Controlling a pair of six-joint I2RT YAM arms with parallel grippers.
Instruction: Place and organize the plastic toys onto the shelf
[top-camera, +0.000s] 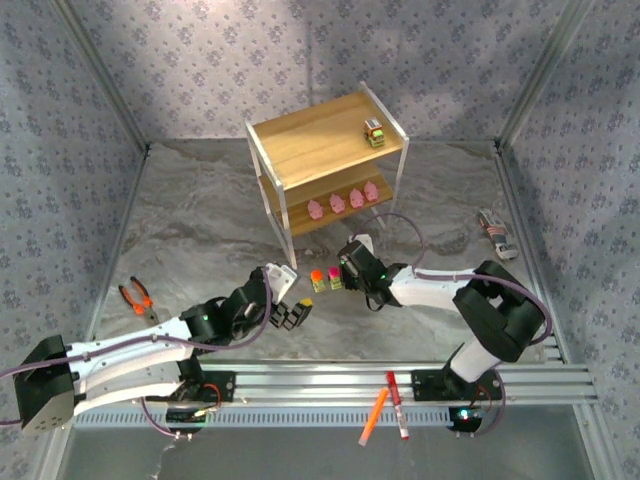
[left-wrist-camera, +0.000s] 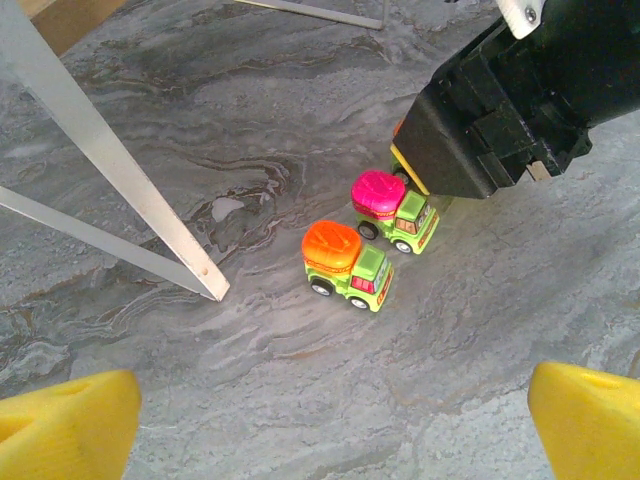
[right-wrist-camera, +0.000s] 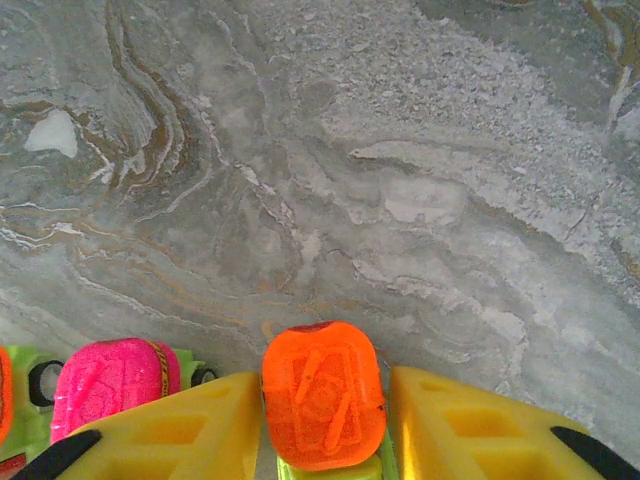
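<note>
Yellow fingers (right-wrist-camera: 200, 430) of the right tool (top-camera: 348, 272) flank an orange-topped toy truck (right-wrist-camera: 322, 400) on the grey marbled counter (top-camera: 200, 220), one finger close against each side. Whether they are squeezing it or merely bracketing it cannot be told. Just beside that truck, toward the left arm, stands a pink-topped truck (left-wrist-camera: 392, 208). Next to that is a second orange-topped truck (left-wrist-camera: 345, 263), the three forming a short row in front of the shelf (top-camera: 300, 140).

The left tool (top-camera: 293, 313) hovers near the row with its own yellow fingers spread wide and nothing between them.

On the two-tier wooden shelf, a fourth truck (top-camera: 375, 133) sits toward the right end of the top board, while four pink pigs (top-camera: 337, 203) line the lower board side by side. Orange-handled pliers (top-camera: 138, 298) lie at the counter's left side, well apart from the toys. An orange marker (top-camera: 374, 416) and a red marker (top-camera: 397, 405) rest by the metal rail at the near edge, between the two arm bases.
</note>
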